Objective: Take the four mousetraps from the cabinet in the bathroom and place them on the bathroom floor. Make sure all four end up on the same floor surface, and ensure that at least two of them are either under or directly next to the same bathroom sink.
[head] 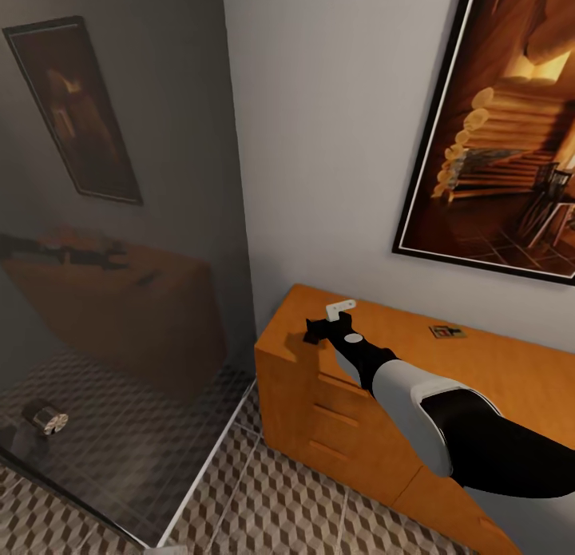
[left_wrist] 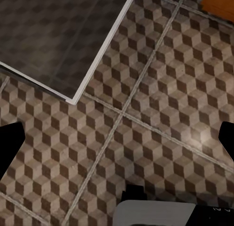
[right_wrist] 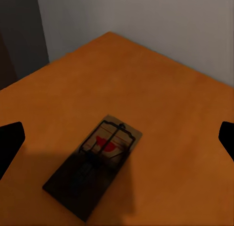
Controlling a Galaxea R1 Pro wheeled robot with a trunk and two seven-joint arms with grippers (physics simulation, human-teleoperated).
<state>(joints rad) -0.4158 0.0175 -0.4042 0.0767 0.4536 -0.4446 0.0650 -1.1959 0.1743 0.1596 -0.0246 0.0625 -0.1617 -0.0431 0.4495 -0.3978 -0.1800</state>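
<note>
A mousetrap (right_wrist: 100, 160), a tan board with dark wire and a red mark, lies flat on the orange-brown cabinet (right_wrist: 161, 79) top near its corner. My right gripper (right_wrist: 117, 140) hovers open above it, one dark fingertip to each side, touching nothing. In the head view the right gripper (head: 323, 329) is over the cabinet's (head: 511, 363) left end, with a pale flat piece (head: 341, 307) just beyond it. Another mousetrap (head: 447, 331) lies further right on the top. My left gripper (left_wrist: 117, 140) is open and empty above the cube-patterned bathroom floor (left_wrist: 161, 113).
A glass shower screen (head: 120, 299) with a white base strip (head: 209, 467) stands left of the cabinet, closing off a dark grey tiled patch (left_wrist: 53, 30). A large framed painting (head: 503, 132) hangs on the wall above the cabinet. Drawer fronts with bar handles (head: 331, 415) face the floor.
</note>
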